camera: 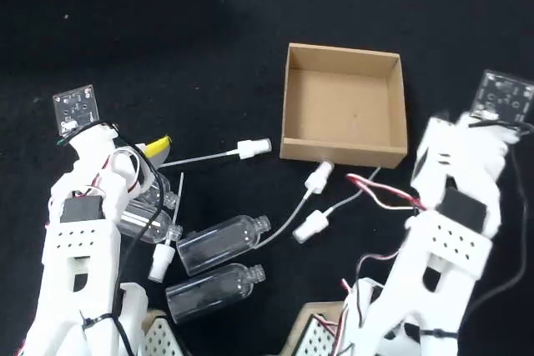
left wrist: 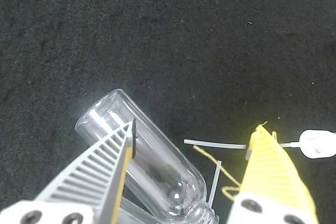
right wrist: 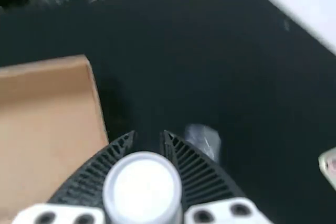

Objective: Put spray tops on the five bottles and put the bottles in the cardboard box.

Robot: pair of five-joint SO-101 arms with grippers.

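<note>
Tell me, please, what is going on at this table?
The left gripper is open over a clear bottle lying on the black table. The right gripper, beside the cardboard box, appears shut on a white spray top. Other bottles and loose spray tops lie in front of the box. No bottle is capped or boxed yet.
</note>
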